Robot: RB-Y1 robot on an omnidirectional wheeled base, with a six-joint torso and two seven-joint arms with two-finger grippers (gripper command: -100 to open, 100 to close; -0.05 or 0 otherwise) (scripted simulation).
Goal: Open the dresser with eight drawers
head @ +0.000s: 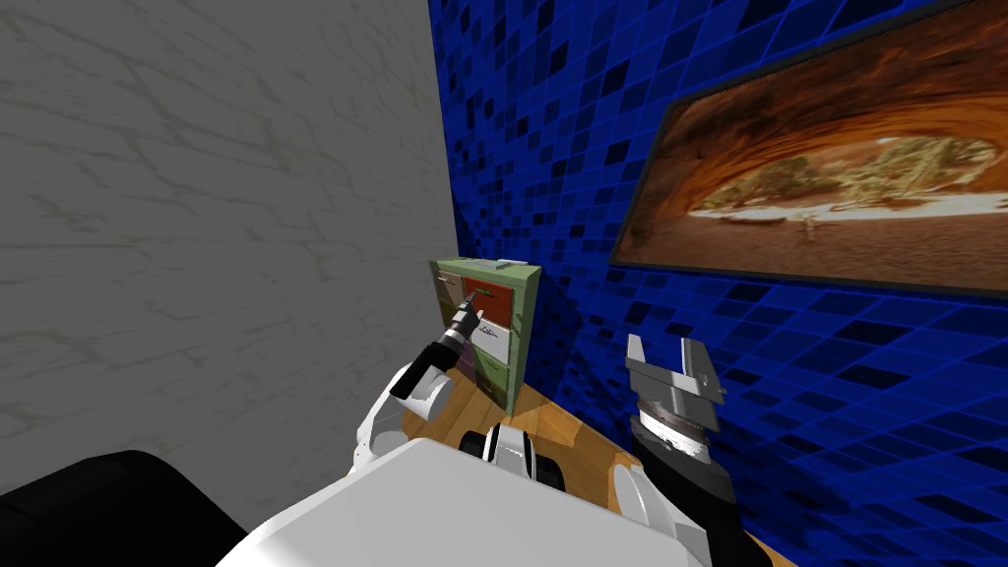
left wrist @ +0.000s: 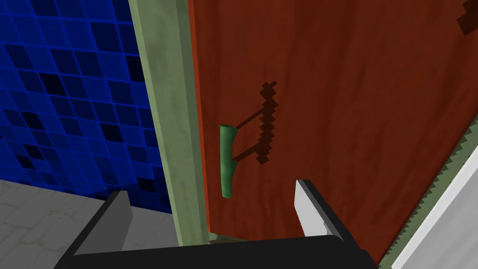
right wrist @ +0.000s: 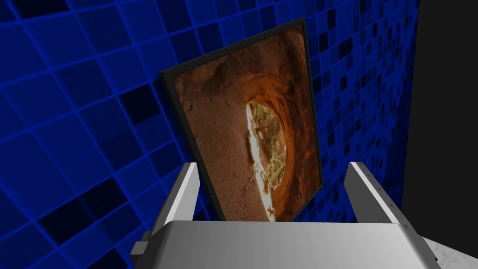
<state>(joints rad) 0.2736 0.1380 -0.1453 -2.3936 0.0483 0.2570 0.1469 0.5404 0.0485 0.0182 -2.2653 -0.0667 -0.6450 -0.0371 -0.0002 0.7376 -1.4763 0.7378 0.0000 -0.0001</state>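
Spread wide, my left tool point(left wrist: 212, 190) hangs just short of the short green bar handle point(left wrist: 227, 161) on the red-brown drawer front point(left wrist: 350, 116) of the green-framed dresser point(head: 522, 335), which stands in the far corner of the wooden floor point(head: 561, 418). Nothing is gripped and the drawer looks shut, so grasping and pulling are left. My right tool point(head: 664, 346) is raised, fingers apart.
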